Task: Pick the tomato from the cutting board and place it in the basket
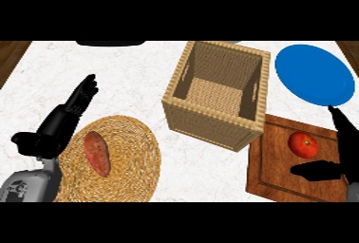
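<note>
Tomato [303, 144] on cutting board [294, 163], lower right; not grasped yet. Right hand [329, 163] open wide around it, thumb below. Basket [217, 95] center, empty. Left hand [60, 126] open, resting.

The robot's left hand [60, 123] rises from the lower left, fingers straight and pointing up and away, thumb jutting out to the side, above a grey forearm [24, 186] that comes in at the corner. At the far right edge, the right hand [339, 156] (partly cut off by the frame) is spread wide: fingers reach up and away, the thumb sticks out leftward, with a clear gap between them.
</note>
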`<state>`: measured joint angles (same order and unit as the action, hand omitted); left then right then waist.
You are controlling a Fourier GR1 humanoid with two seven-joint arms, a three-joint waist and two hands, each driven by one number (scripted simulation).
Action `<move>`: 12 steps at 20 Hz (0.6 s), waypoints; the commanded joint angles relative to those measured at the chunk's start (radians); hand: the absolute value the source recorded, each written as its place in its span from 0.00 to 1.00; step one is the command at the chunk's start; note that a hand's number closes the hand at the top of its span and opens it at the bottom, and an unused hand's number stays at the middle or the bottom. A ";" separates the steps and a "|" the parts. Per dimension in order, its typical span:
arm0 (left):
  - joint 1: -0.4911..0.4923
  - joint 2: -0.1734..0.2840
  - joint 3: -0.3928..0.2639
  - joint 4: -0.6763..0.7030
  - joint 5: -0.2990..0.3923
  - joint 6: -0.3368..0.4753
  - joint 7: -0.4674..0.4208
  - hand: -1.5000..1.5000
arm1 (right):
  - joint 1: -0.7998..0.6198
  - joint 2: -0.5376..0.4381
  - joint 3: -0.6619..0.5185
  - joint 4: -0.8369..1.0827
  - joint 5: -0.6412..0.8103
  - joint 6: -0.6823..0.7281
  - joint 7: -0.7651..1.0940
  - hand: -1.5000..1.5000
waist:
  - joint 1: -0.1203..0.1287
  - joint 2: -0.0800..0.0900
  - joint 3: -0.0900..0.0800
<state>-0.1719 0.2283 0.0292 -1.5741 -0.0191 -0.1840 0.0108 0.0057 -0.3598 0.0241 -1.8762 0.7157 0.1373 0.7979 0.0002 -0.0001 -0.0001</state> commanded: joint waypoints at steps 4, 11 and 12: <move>0.002 0.001 0.033 -0.060 0.014 -0.030 0.053 0.50 | -0.084 0.035 -0.050 0.139 0.031 0.021 -0.049 0.00 | 0.002 0.000 0.000; 0.038 -0.069 -0.015 -0.015 -0.065 0.010 -0.019 0.50 | -0.012 0.058 -0.071 0.137 0.056 0.032 -0.083 0.00 | -0.002 -0.001 0.000; 0.022 -0.059 0.002 0.022 -0.058 -0.007 -0.044 0.50 | -0.046 0.062 -0.076 0.207 0.069 0.023 -0.103 0.00 | -0.001 0.000 0.000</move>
<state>-0.1627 0.1919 0.0404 -1.5551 -0.0625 -0.1941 -0.0198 -0.0491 -0.3043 -0.0294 -1.7238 0.7741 0.1617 0.7345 -0.0003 -0.0002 -0.0001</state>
